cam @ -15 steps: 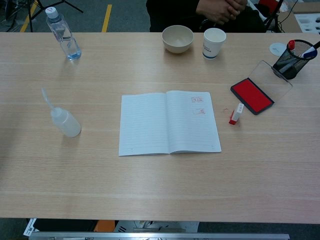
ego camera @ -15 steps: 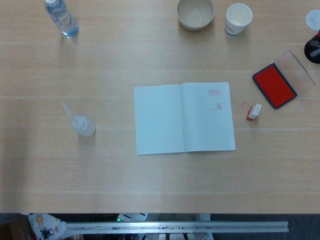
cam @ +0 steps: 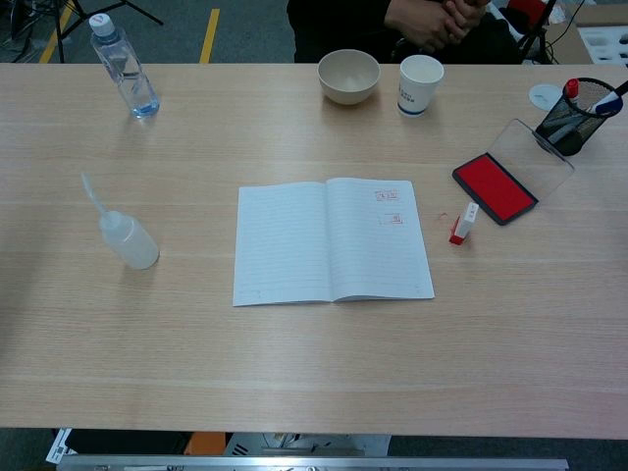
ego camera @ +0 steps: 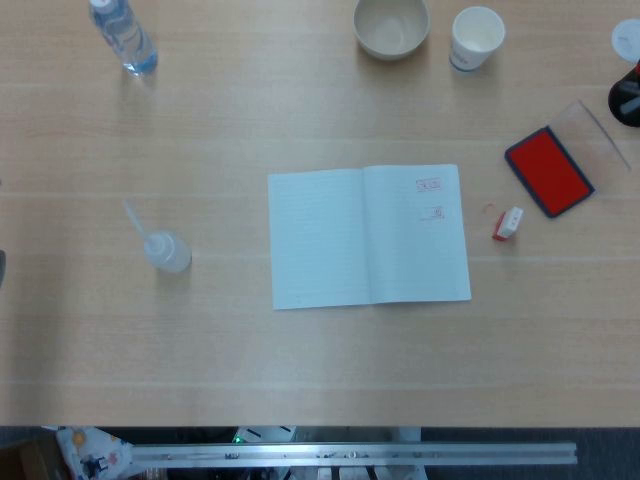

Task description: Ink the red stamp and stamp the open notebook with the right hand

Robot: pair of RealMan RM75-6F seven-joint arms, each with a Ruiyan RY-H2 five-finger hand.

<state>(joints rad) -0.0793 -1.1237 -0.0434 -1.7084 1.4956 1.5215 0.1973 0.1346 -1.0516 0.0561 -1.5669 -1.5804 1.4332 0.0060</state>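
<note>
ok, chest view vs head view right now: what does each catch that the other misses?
Chest only: the person seated behind the far edge, hands clasped, and the whole mesh pen holder, which the head view crops at its right edge.

Head only: a dark sliver at the left border, too little to identify.

Both: open notebook bearing two red marks, red stamp lying beside it, open ink pad, bowl, paper cup, water bottle, squeeze bottle. Neither shows a recognisable robot hand.
</note>
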